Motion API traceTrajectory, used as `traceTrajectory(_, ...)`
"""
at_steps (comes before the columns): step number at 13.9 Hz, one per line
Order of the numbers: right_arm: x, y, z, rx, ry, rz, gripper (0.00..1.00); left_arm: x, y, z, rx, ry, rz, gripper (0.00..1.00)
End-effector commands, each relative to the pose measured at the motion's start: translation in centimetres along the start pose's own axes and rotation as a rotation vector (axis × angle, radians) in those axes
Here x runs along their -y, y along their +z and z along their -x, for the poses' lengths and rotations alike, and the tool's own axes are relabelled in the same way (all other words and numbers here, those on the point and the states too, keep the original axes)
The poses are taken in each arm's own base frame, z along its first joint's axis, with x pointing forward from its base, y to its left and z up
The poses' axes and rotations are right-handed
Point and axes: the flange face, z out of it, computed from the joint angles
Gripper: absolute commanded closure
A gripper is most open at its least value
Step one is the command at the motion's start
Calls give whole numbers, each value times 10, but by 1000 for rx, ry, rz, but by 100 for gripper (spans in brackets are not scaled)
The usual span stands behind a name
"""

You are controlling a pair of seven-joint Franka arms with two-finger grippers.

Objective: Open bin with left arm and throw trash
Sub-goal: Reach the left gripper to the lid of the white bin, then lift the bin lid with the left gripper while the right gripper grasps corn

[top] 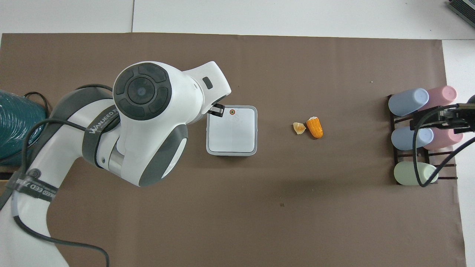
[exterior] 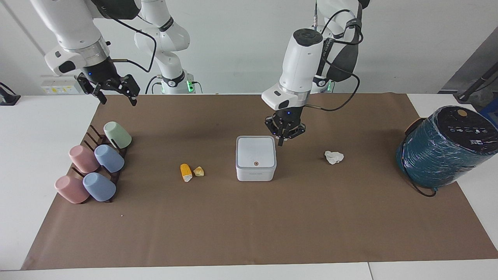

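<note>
My left hand [exterior: 285, 137], fingers together, hovers at the closed bin's [exterior: 255, 157] upper-right corner, mid-frame. I should press the orange dot [exterior: 255, 163] squarely. Right hand [exterior: 113, 90] waits apart, upper left.

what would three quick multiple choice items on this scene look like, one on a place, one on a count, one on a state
1. The left gripper is over:
A. a corner of the bin
B. the paper wad
C. the cup rack

2. Cups on the rack:
A. three
B. five
C. seven

3. The bin's lid is:
A. shut
B. wide open
C. off, lying beside the bin

Answers: 1 A, it hangs at the bin's corner toward the left arm's end. 2 B, two pink, two blue, one green. 3 A, the lid lies flat with its orange dot up.
</note>
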Motion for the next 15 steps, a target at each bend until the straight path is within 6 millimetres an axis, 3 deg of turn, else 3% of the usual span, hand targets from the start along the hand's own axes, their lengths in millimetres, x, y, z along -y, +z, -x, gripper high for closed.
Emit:
traceTrajectory(1,-1,3,5,3,-18,5,0,-18,14,7,-75,19,7,100)
traceTrajectory(3,6,10,3,-46,-34,-3,0,-20,29,5,-70,23,5,100)
traceTrajectory(7,34,53,-5,-119,-71,-58,0,-32,67,7,-61,38,8,100)
traceTrajectory(8,38,72,-10,-135,-68,-81,0,-33,79,7,-56,40,7,100)
traceTrajectory(12,91,174,-51,-155,-205,-81,0,-46,100,14,-30,60,6,100)
traceTrajectory(15,103,243,-65,-147,-311,-61,0,-45,112,21,-6,64,0,100)
